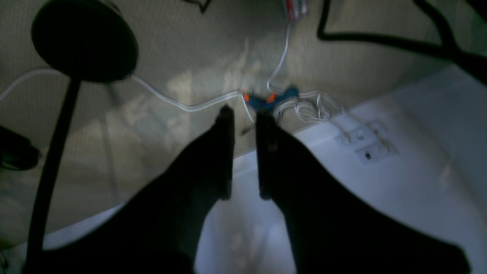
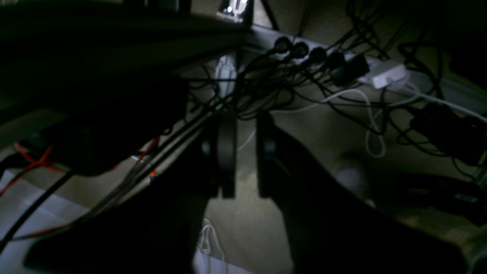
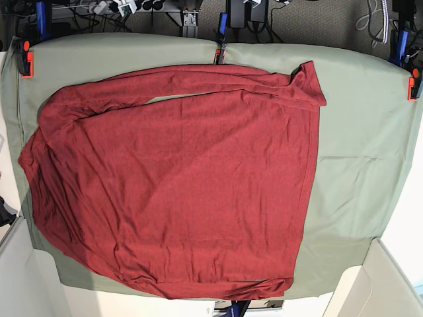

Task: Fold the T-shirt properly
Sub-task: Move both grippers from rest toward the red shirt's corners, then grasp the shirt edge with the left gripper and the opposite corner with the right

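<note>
The T-shirt [image 3: 178, 191] is dark red and lies spread flat over most of the sage-green table cloth [image 3: 357, 152], with a sleeve folded across its far edge toward the upper right. Neither arm shows in the base view. In the left wrist view my left gripper [image 1: 245, 114] hangs over the floor, its dark fingers [image 1: 224, 152] a narrow gap apart with nothing between them. In the right wrist view my right gripper [image 2: 245, 118] also points at the floor, a small empty gap between its fingers [image 2: 226, 152]. The shirt appears in neither wrist view.
Orange and blue clamps [image 3: 25, 58] hold the cloth at the table's edges. Below the left gripper are a white cable [image 1: 182, 106], a black round stand base [image 1: 83, 40] and a white panel [image 1: 380, 182]. Below the right gripper lie a power strip [image 2: 327, 57] and tangled black cables.
</note>
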Robot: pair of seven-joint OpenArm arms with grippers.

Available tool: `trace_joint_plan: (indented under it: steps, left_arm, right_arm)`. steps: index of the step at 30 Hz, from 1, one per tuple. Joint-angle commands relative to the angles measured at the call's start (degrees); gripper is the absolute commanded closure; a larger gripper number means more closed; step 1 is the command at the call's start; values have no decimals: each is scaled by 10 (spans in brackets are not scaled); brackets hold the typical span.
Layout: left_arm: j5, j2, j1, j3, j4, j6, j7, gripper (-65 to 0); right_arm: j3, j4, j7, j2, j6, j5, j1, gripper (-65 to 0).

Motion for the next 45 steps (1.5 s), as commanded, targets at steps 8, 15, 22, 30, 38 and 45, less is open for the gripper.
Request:
trace_joint_plan:
  steps: [8,15,22,30,38,45]
  left_arm:
    - [-46,-17,89,-8,149,-34,3,-131]
    - [-87,-17,175,-127,288,-125,1,-131]
    - [-185,-20,257,-243,466,-184,60,-131]
    - [-322,-27,375,-334,729,-211,176,-145]
    - [-524,-65,447,-461,930,-211,240,-314]
    - [-565,-116,450,-519,990,-211,238,-314]
  right_arm:
    - [0,92,7,13,64,3,-47,-83]
    - [0,231,7,39,138,75,-138,-83]
    - [0,421,5,58,140,115,-242,-83]
    - [8,701,-70,80,137,183,-339,-83]
    - [86,888,-159,79,105,293,-339,-177]
    - [171,908,-224,79,-18,353,-252,-359]
